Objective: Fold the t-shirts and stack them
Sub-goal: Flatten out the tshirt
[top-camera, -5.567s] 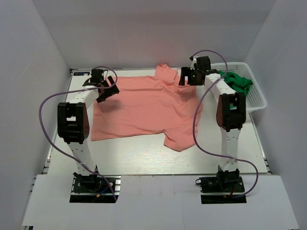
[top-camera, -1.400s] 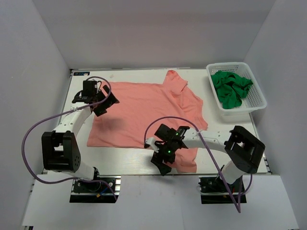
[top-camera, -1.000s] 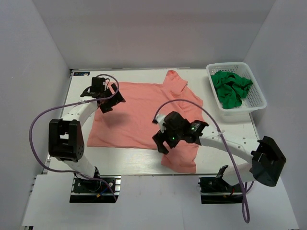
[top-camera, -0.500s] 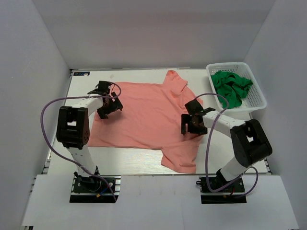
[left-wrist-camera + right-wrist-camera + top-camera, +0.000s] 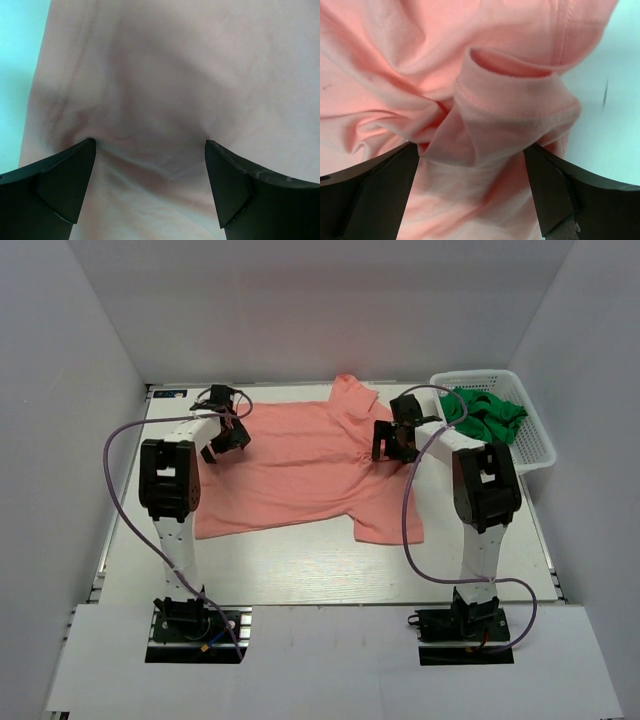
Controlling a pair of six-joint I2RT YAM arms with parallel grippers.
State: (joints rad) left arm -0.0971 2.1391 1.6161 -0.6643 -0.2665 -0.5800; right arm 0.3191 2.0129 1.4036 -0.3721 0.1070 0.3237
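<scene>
— Both claws have moved toward the far side in the last half second. The right claw (image 5: pixel 392 442) has left the near sleeve and now sits at the shirt's right edge. The left claw (image 5: pixel 226 433) has crept up to the far-left corner.
— And the salmon-pink shirt (image 5: pixel 290 475) itself?
— It lies spread on the counter (image 5: pixel 300 575), pulled a little farther back than before. Its long axis runs left to right, with the hem at the left and the shoulders toward the right. One sleeve points at the far wall, the other at the near edge.
— How do the claws stand?
— Both are wide. The left wrist view shows the fingers (image 5: pixel 60 185) well apart, their tips on the cloth, which puckers between them. The right wrist view shows the fingers (image 5: pixel 375 195) spread just as far, with a rolled, stitched hem bunched up between them. Neither pair is pinched together.
— The green garment (image 5: pixel 488 418)?
— It lies crumpled in the white basket (image 5: pixel 537 453) at the far right, apart from the pink shirt.
</scene>
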